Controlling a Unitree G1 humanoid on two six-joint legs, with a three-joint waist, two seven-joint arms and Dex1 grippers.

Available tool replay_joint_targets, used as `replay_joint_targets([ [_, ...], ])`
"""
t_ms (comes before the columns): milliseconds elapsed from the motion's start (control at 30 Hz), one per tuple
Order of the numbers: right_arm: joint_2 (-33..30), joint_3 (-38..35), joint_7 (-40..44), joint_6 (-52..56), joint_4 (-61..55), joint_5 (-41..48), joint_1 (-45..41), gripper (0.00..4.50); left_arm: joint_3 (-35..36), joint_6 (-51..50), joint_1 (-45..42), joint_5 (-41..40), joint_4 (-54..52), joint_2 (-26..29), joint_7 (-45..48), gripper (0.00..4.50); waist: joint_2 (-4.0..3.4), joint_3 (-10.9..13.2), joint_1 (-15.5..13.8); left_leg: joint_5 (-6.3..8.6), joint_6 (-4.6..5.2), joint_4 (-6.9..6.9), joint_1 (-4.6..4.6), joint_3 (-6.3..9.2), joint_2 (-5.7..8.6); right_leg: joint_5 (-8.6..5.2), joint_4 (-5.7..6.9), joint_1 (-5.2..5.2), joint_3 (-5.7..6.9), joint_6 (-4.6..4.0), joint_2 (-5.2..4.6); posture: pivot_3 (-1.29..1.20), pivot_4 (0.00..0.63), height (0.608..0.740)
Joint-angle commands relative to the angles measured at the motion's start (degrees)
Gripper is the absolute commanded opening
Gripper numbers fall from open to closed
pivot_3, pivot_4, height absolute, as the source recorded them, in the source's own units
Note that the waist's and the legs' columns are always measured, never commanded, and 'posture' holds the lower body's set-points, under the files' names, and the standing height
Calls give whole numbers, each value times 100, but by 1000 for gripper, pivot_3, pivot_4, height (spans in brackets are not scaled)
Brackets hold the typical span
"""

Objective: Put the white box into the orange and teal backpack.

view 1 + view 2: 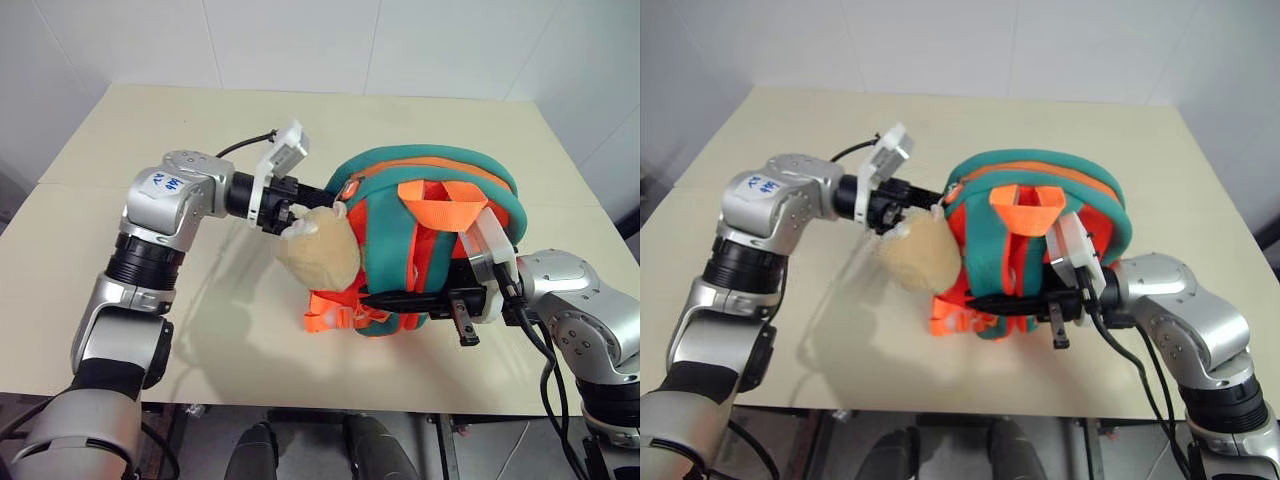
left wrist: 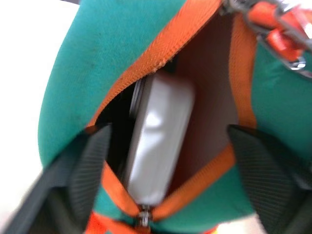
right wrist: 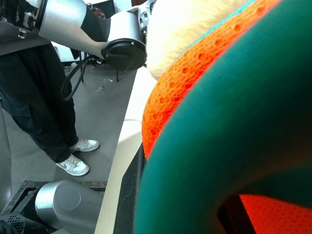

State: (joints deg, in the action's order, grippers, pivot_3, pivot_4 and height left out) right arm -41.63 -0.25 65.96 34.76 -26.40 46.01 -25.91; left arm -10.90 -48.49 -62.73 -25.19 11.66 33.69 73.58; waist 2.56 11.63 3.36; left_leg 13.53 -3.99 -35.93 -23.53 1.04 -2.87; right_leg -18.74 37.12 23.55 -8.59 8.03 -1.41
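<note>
Your left gripper (image 2: 168,161) stands with its fingers (image 2: 90,163) spread wide at the mouth of the orange and teal backpack (image 1: 440,240); nothing is held.

The white box (image 2: 161,141) sits inside that backpack, between the orange zipper edges. Your right gripper (image 1: 400,300) is clamped shut on the backpack's lower teal strap. The tan plush charm (image 1: 322,250) hangs against the backpack's side, by your left gripper. The backpack rests on the table (image 1: 150,130).

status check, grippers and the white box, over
Left gripper open at backpack mouth. White box sits inside. Right gripper shut on backpack. Nothing blocking.
</note>
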Motion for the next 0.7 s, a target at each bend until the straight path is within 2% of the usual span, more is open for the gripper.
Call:
replay_joint_targets([
  [33, 56, -41, 4, -141, -52, 5, -61, 0, 362, -189, -28, -312, -471, 336, 194, 4469, 0, 0, -2, 0, 0, 0, 0, 0, 0, 0, 0, 0, 0, 0, 0, 0, 150, 740],
  [133, 74, -32, 38, -163, -20, -30, -39, 0, 660, -523, 206, -638, -841, 754, 324, 4469, -1, 0, 3, 0, 0, -1, 1, 0, 0, 0, 1, -1, 1, 0, 0, 0, 150, 740],
  [267, 104, -19, 42, -190, -6, -52, -4, 0, 1287, -971, 693, -1238, -1329, 1006, 206, 4469, -1, 0, -5, 0, 0, -3, 1, 2, -1, -1, 5, -1, 3, 0, 0, 0, 150, 740],
  [367, 124, 1, 40, -209, 11, -67, 20, 0, 1933, -1253, 1120, -1813, -1702, 852, -179, 4469, 0, 0, -10, 0, 0, -9, 3, 2, -1, -1, 14, -2, 3, -1, -1, 0, 150, 740],
  [700, 206, -56, 86, -240, 62, 8, 97, 0, 2956, -1840, 2410, -3227, -2778, 453, -1401, 4469, 0, 0, 5, -1, -1, -15, 22, 2, -1, -2, 31, -13, -1, -1, -1, 0, 150, 740],
])
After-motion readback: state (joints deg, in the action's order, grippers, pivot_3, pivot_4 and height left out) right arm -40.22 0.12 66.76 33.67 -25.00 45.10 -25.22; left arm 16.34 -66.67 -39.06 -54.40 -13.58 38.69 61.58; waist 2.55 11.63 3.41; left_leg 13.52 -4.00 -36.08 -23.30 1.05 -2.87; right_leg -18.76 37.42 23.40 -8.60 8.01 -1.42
